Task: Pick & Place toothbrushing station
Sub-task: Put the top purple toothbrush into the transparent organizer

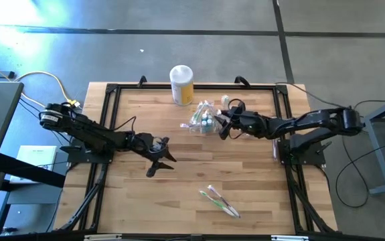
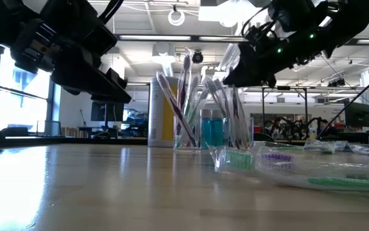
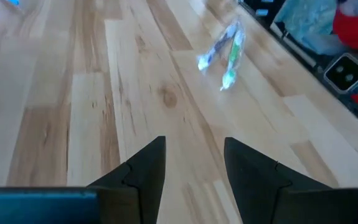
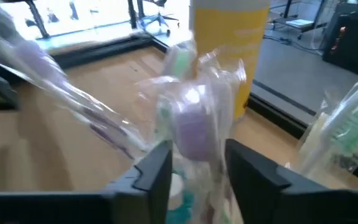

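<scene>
The toothbrushing station (image 1: 201, 122), a small clear holder full of wrapped toothbrushes, stands upright on the wooden table, right of centre toward the far edge; the low view shows it too (image 2: 211, 133). My right gripper (image 1: 220, 126) is open, with its fingers on either side of the wrapped brush heads (image 4: 194, 121) at the top of the station. My left gripper (image 1: 160, 163) is open and empty above the table's middle left; below it (image 3: 194, 146) is bare wood. My right gripper comes at the brush heads (image 4: 191, 106) roughly level from the table's right side, a little above the holder. Whether its fingers (image 4: 157, 168) touch the wrappers, I cannot tell.
A yellow canister with a white lid (image 1: 181, 84) stands just beyond the station by the far edge. Loose wrapped toothbrushes (image 1: 220, 202) lie near the front edge, and another wrapped brush (image 4: 347, 124) lies to the station's right. A black frame rail (image 1: 112, 94) runs around the table.
</scene>
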